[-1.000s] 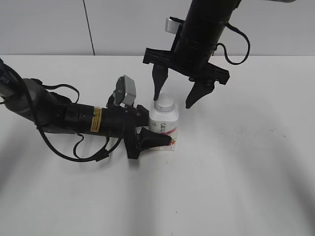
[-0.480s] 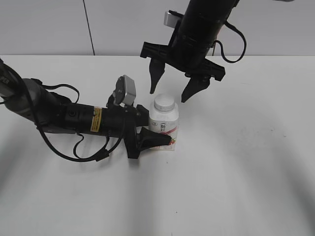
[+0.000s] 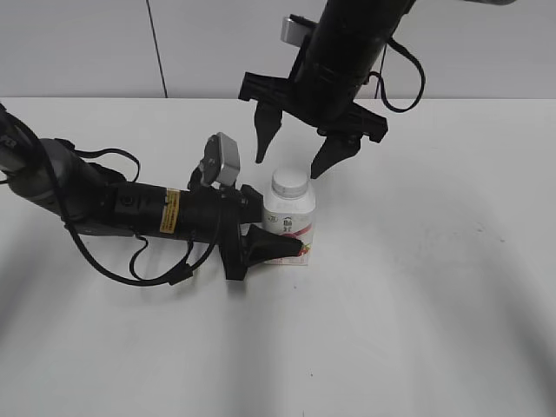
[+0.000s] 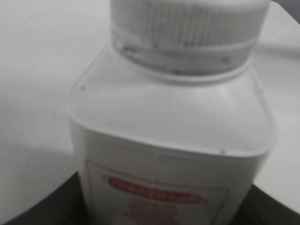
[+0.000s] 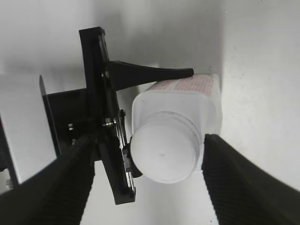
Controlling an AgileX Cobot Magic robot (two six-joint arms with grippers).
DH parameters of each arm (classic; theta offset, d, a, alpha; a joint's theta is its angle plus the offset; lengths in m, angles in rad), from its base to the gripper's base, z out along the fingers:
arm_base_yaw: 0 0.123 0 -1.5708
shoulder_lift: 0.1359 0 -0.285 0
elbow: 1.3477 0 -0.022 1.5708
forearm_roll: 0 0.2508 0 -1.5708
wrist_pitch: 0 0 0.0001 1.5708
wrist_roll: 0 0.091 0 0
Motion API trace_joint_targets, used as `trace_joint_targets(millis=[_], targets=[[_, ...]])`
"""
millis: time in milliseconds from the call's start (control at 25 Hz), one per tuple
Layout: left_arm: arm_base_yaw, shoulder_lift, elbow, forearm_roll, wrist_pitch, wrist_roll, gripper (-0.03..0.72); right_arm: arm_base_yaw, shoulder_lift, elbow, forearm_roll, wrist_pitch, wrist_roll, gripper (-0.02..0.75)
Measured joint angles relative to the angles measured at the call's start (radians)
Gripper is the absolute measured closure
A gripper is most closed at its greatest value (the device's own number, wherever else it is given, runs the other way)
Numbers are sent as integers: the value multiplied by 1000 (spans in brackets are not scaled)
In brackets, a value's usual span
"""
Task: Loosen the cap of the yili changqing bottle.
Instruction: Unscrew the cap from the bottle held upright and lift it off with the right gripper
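Left pincer (image 3: pixel 276 246) clamped on bottle (image 3: pixel 290 221) (upright), right pincer (image 3: pixel 294 156) apart above cap (image 3: pixel 289 182)

The table (image 3: pixel 434 287) is a plain white surface, meeting a pale wall at its far edge. The yili changqing bottle (image 3: pixel 289 224) stands upright on it near the middle, label facing forward. The left arm (image 3: pixel 104 204) stretches low across the left side and seems to rest on the surface, though actual contact cannot be confirmed from this angle.
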Motion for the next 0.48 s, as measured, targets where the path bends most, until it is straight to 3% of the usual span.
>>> trace_joint_targets(millis=[320, 480], targets=[[0, 0, 0, 0, 0, 0, 275, 5, 32, -1, -6, 34, -1, 175], [0, 0, 0, -1, 0, 0, 275, 5, 32, -2, -9, 34, -1, 223]])
